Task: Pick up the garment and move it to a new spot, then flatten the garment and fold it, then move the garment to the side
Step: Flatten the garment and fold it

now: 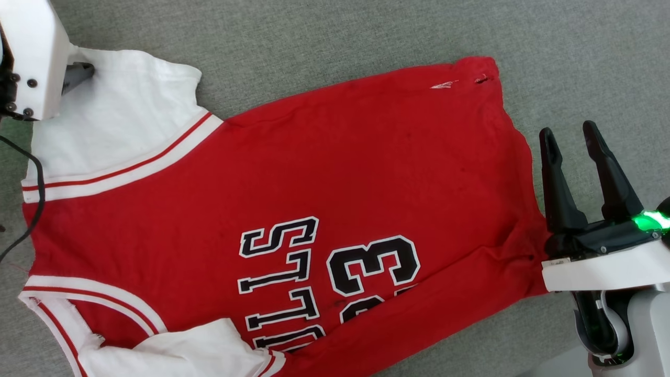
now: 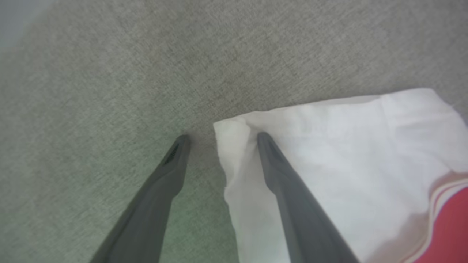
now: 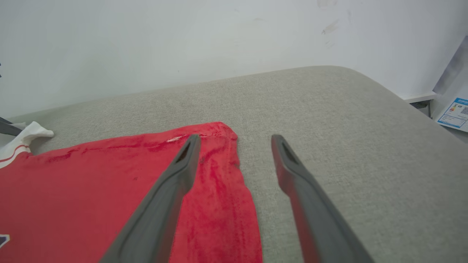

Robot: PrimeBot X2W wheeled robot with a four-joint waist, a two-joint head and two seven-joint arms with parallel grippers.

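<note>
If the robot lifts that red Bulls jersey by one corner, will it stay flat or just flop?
It would probably flop: the jersey lies limp, with one white sleeve folded inward. It looks thin, so likely light. Pushed, it may bunch rather than slide, since the grey fabric surface looks rough.

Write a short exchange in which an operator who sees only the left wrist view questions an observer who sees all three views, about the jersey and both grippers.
Operator: A white sleeve corner sits between the open jaws of my left gripper. What is it attached to?
Observer: A red jersey printed BULLS and 23, spread on the grey fabric surface.
Operator: Where is the other arm?
Observer: The right gripper is at the opposite end, jaws open, both over the grey surface just beyond the red hem, holding nothing.
</note>
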